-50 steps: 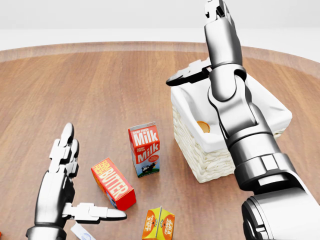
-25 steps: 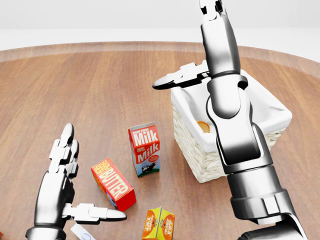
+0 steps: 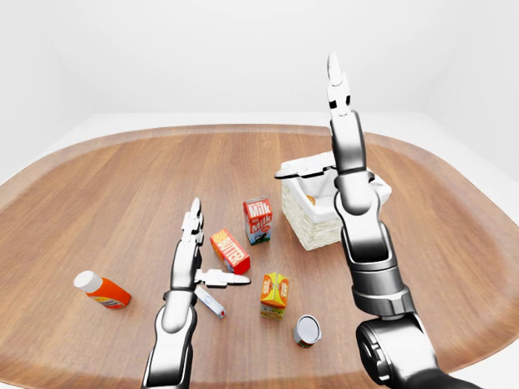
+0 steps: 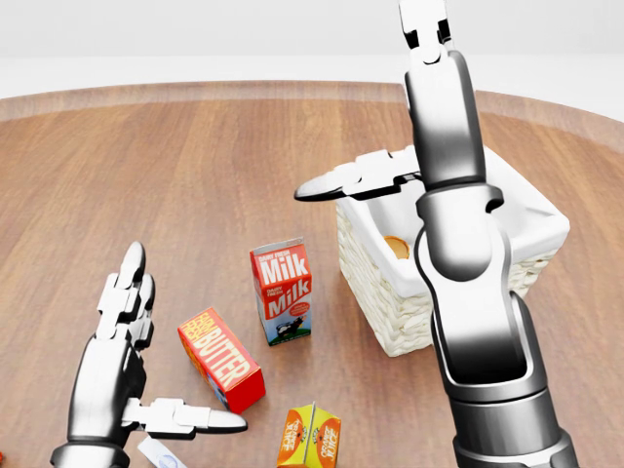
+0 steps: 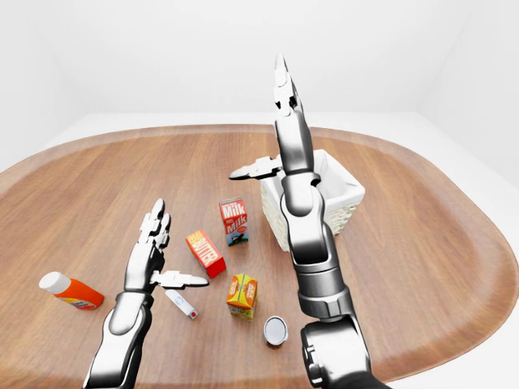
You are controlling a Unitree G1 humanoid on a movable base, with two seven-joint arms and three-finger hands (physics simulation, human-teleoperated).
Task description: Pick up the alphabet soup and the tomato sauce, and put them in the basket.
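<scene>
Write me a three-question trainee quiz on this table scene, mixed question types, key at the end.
1. True or false: the right robot hand is shut on a can.
2. In the left-eye view, which lies farthest left on the table?
A. milk carton
B. orange bottle
C. butter box
3. Fill in: the upright can stands on the table, outside the ____.

Key:
1. False; its fingers are spread and hold nothing, above the basket.
2. B
3. basket
</scene>
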